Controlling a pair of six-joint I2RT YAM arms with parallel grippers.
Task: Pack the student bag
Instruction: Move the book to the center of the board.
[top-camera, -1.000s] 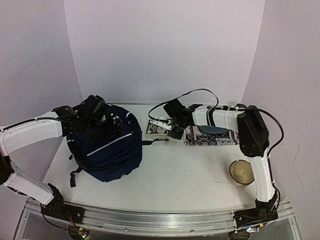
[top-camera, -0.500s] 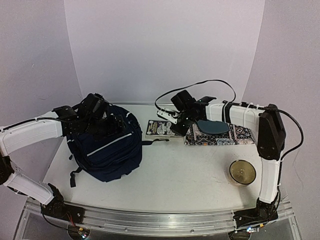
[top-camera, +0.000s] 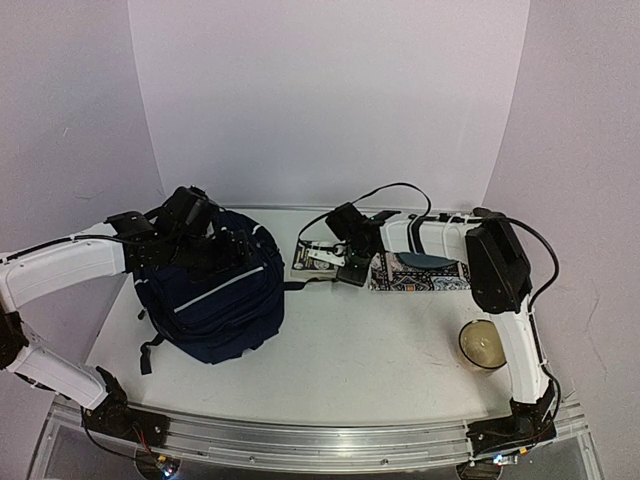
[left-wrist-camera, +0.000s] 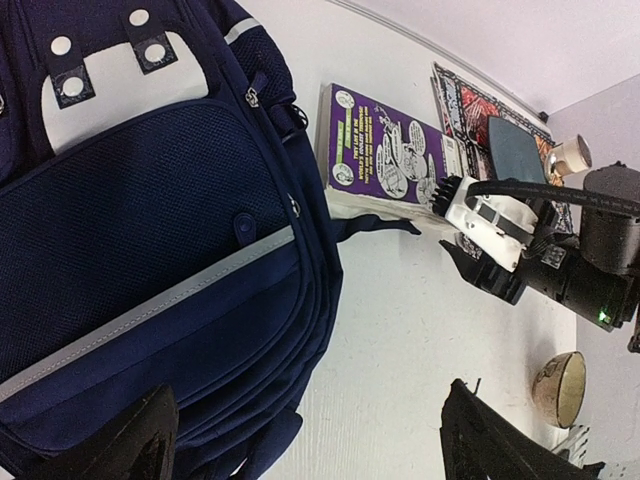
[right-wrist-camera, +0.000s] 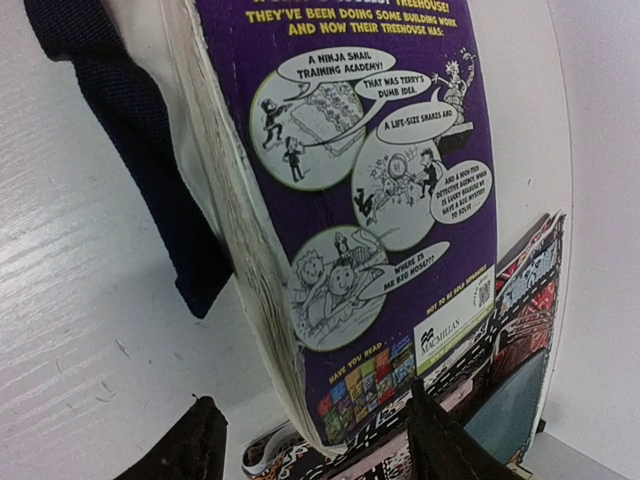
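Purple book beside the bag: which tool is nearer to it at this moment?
Right. The right tool is at the purple book's end nearest the patterned mat, fingers apart either side of it. The left tool is over the student bag, away from the book.

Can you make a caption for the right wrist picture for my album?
Right gripper open astride the corner of a purple cartoon book, a navy bag strap lying alongside.

Cropped at left and top edges of left wrist view: student bag (left-wrist-camera: 130, 250); partly hidden behind right end effector (top-camera: 336, 262) in top view: book (top-camera: 303, 262)
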